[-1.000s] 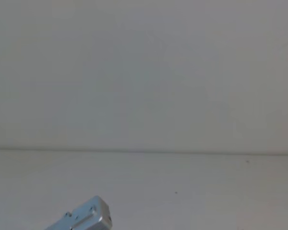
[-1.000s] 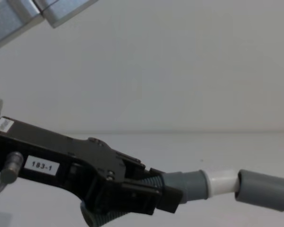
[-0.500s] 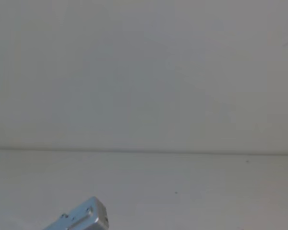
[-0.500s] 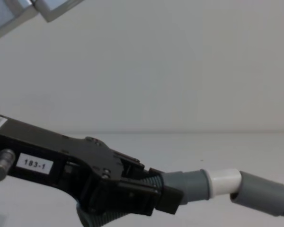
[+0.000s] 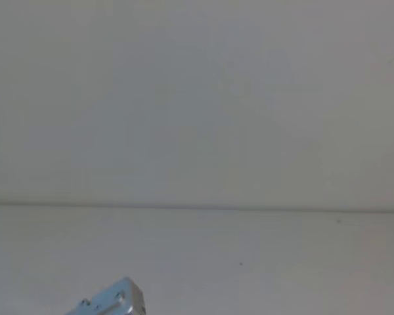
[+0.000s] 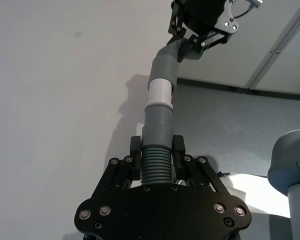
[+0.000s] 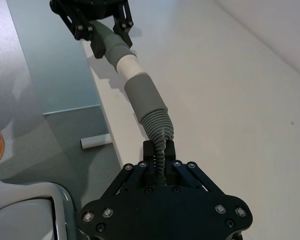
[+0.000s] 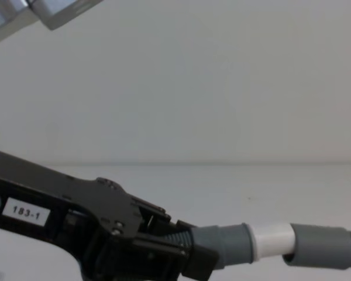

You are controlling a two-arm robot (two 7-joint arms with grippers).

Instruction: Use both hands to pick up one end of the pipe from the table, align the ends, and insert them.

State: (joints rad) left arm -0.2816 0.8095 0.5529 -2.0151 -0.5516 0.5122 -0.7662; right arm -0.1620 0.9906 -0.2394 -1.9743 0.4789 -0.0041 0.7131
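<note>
The dark grey ribbed pipe (image 6: 155,167) hangs above the white table (image 8: 222,181), held by both grippers. My left gripper (image 8: 190,252), the one with the "183-1" label, is shut on the ribs just behind the cuff (image 8: 225,241) that carries the white tip (image 8: 272,240). That tip meets the mouth of the other cuff (image 8: 322,246), and the two lie at a slight bend. In the right wrist view my right gripper (image 7: 160,150) is shut on the ribs behind its cuff (image 7: 145,95). The left wrist view has my left gripper (image 6: 156,150) near and the right one (image 6: 200,25) far.
A pale wall (image 8: 193,76) rises behind the table. The table's near edge (image 7: 102,117) drops to a grey floor, where a small white tube (image 7: 95,142) lies. A silver arm link (image 8: 52,12) crosses the chest view's top left; another (image 5: 111,302) sits low in the head view.
My left gripper has sunk lower and left in the chest view. The two cuffs, at an angle to each other a second ago, have straightened to a slight bend with the white tip against the other cuff.
</note>
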